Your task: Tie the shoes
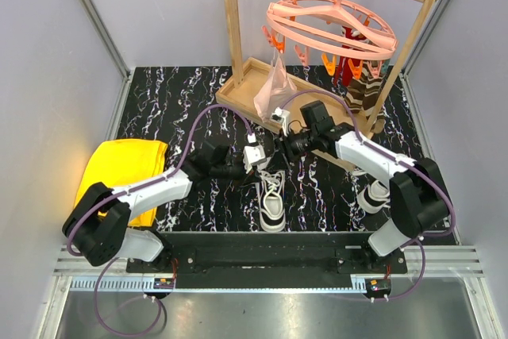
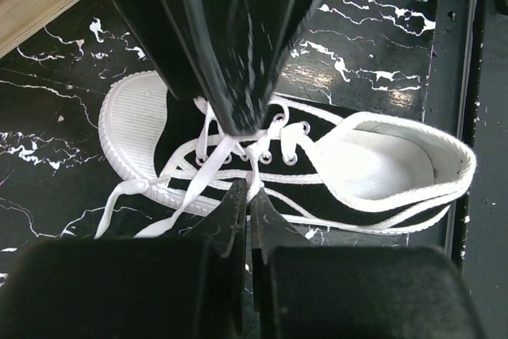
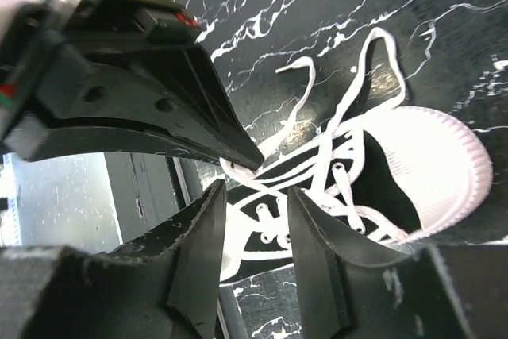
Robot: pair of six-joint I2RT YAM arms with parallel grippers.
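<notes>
One black sneaker with white trim (image 1: 272, 198) lies mid-table, toe away from the arm bases. It also shows in the left wrist view (image 2: 373, 168) and in the right wrist view (image 3: 444, 156). Its long white laces (image 2: 127, 196) trail loose onto the table. My left gripper (image 2: 249, 186) is shut on a lace strand just above the eyelets; it sits over the shoe in the top view (image 1: 262, 163). My right gripper (image 3: 254, 196) is open, jaws apart over the eyelets, close to the left gripper's tips, and it shows from above (image 1: 278, 151). The second sneaker (image 1: 373, 194) stands by the right arm.
A wooden rack base (image 1: 238, 89) stands at the back, with a pink clip hanger (image 1: 329, 29), a plastic bag (image 1: 274, 85) and brown striped socks (image 1: 365, 91) hanging. A yellow cloth (image 1: 123, 168) lies at the left. The table's front rail (image 1: 270, 240) is near the shoe's heel.
</notes>
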